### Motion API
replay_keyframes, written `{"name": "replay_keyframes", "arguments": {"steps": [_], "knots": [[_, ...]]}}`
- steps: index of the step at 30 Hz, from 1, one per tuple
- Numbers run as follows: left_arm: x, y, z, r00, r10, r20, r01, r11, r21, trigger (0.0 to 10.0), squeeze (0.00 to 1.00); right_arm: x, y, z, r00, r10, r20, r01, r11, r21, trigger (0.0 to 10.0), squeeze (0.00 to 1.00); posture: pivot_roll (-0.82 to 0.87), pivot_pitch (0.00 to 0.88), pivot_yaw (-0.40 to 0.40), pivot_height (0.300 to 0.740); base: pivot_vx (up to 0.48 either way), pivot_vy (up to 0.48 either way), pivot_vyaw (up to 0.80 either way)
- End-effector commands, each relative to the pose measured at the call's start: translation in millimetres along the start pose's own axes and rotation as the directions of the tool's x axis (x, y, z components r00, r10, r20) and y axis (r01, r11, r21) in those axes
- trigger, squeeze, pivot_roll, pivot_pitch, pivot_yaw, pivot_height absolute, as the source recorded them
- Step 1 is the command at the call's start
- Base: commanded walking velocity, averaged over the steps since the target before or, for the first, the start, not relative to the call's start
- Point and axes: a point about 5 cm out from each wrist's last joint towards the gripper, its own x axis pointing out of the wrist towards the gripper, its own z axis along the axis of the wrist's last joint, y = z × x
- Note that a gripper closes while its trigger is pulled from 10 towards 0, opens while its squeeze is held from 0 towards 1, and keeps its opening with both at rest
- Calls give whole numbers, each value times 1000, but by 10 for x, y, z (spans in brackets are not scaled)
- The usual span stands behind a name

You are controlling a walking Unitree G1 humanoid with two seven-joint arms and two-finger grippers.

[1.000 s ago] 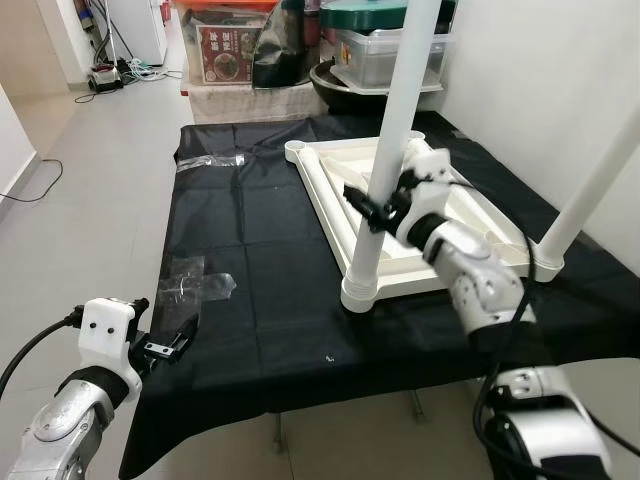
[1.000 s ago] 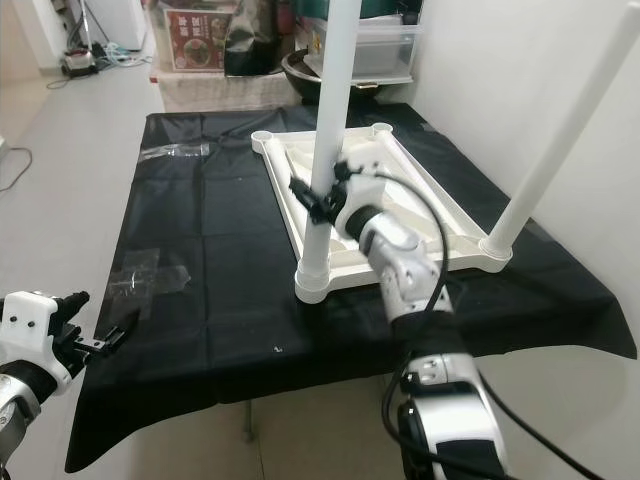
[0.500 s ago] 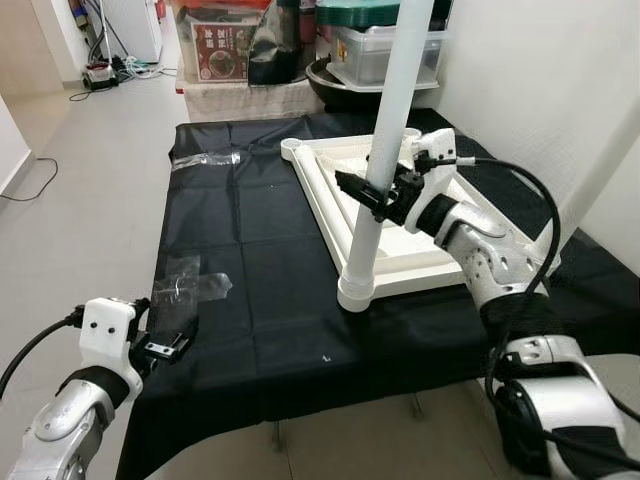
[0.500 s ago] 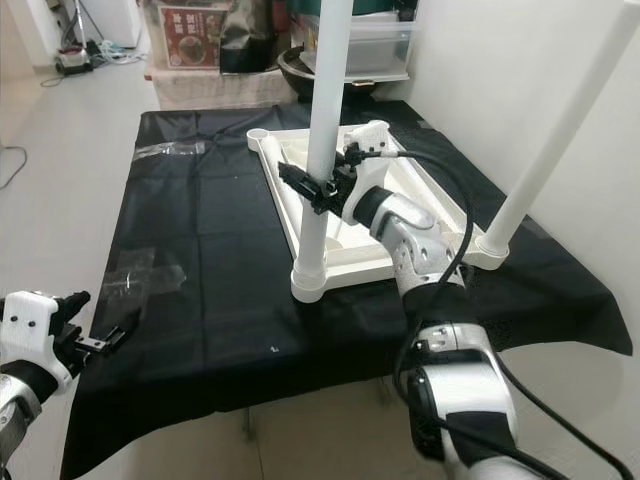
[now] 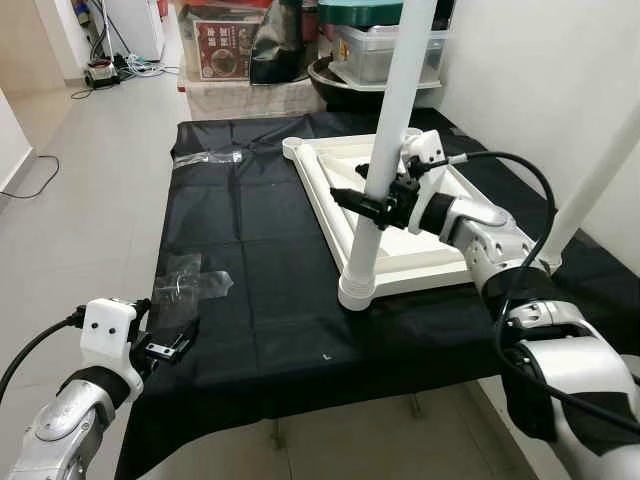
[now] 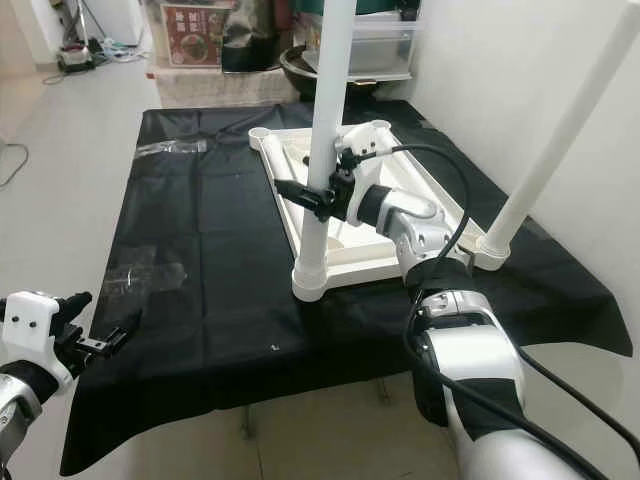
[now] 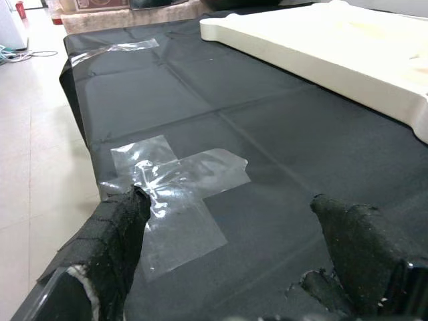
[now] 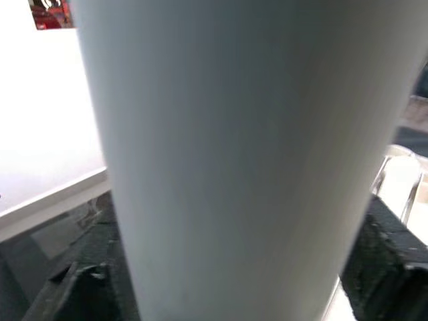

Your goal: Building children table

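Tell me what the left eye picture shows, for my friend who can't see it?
The robot's right gripper is shut on a tall white table leg standing in a corner of an upside-down white tabletop on a black cloth. Its left gripper hangs open at the cloth's left edge.

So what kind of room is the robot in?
Probably a spare or storage corner of a home: grey tiled floor, lidded clear plastic storage boxes stacked against the wall, and a black plastic sheet spread under the upside-down white children's table being built.
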Motion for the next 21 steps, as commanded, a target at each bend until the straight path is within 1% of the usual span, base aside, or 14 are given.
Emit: {"name": "replay_keyframes", "arguments": {"steps": [1,2,3,12,16,17,19,20,21], "knots": [[-12,-11,-11,1000,-12,-13,13,1000,21,10000,0,14,4,16,1000,20,-15,-21,999,-25,3804,0,114,0,-88,740,0,0,0],[-15,-13,-10,1000,-13,-13,13,1000,20,10000,0,15,10,0,999,30,-19,-30,999,-29,3804,0,116,0,-87,740,0,0,0],[-20,-15,-8,1000,-15,-13,15,1000,20,10000,0,15,13,-20,999,38,-24,-38,999,-31,0,0,118,0,-87,740,0,0,0],[-18,-19,-13,1000,-21,-16,21,1000,20,10000,0,12,-5,-58,999,21,-35,-22,999,-24,0,0,121,0,-88,740,0,0,0],[-22,-17,-14,1000,-20,-16,21,1000,20,10000,0,8,-31,-61,999,-14,-34,14,1000,-16,0,0,123,0,-91,740,0,0,0],[-34,-16,-12,1000,-18,-16,19,1000,20,10000,0,16,-89,-140,983,-173,-56,175,984,20,0,0,126,0,-96,740,0,0,0],[-34,-16,-12,1000,-18,-16,19,1000,20,10000,0,16,-89,-140,983,-173,-56,175,984,20,0,0,126,0,-96,740,0,0,0],[-39,-16,-12,1000,-17,-16,18,1000,20,10000,0,18,-104,-179,971,-230,-71,232,972,36,0,0,126,0,-96,740,0,0,0],[-43,-17,-10,1000,-15,-15,16,1000,20,10000,0,23,-115,-280,939,-330,-94,338,937,89,0,0,127,0,-98,740,0,0,0]]}}
